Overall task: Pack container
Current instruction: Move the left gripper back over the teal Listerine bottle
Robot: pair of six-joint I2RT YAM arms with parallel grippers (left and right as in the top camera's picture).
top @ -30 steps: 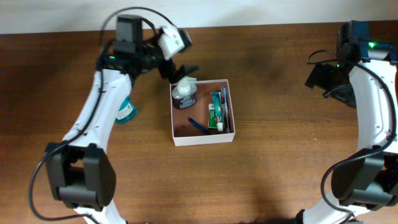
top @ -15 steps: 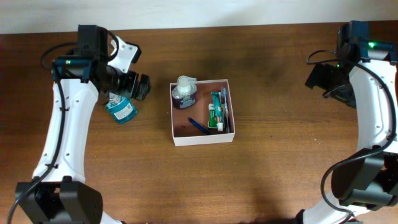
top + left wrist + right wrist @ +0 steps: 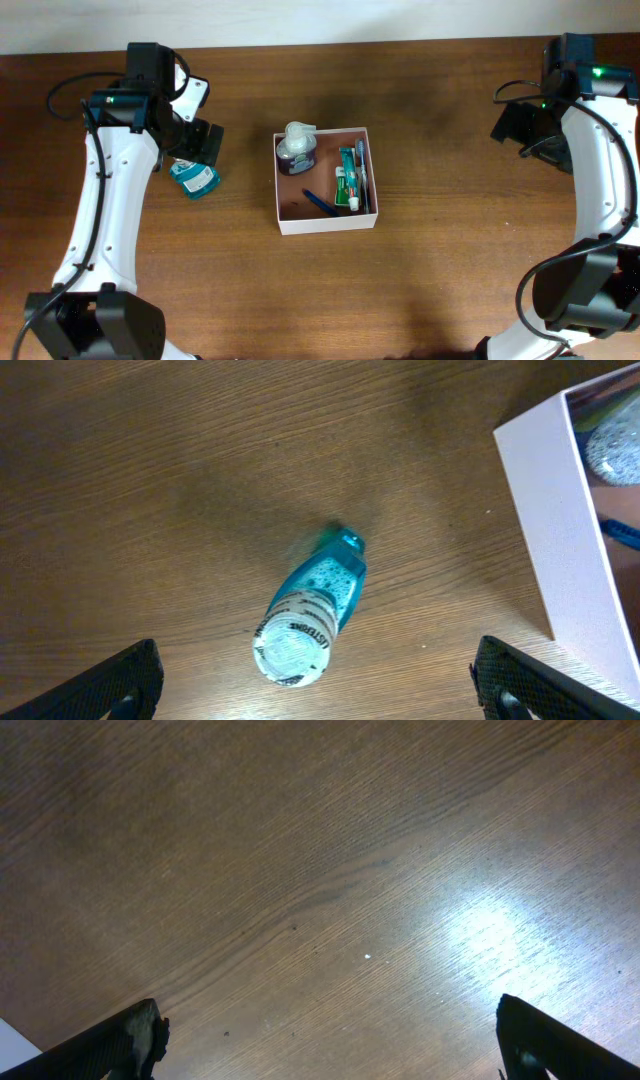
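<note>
The container [image 3: 328,224], a white box with a reddish-brown inside, sits mid-table. In it are a dark bottle with a white top [image 3: 297,150], green tubes [image 3: 350,176] and a blue pen [image 3: 320,202]. Its white wall [image 3: 556,530] shows at the right of the left wrist view. A teal mouthwash bottle [image 3: 194,179] stands on the table left of the box. My left gripper [image 3: 200,146] hovers open above it, and the bottle [image 3: 312,610] shows between the wide fingers [image 3: 320,698]. At the far right my right gripper [image 3: 520,124] hangs open over bare wood [image 3: 330,1040].
The brown wooden table [image 3: 450,270] ends at a pale wall along the back edge [image 3: 400,20]. The right arm's white links [image 3: 600,180] run down the right side and the left arm's links [image 3: 105,230] down the left.
My left arm has swung left from the container's back-left corner to above the teal bottle, jaws still wide. The right arm has not moved.
</note>
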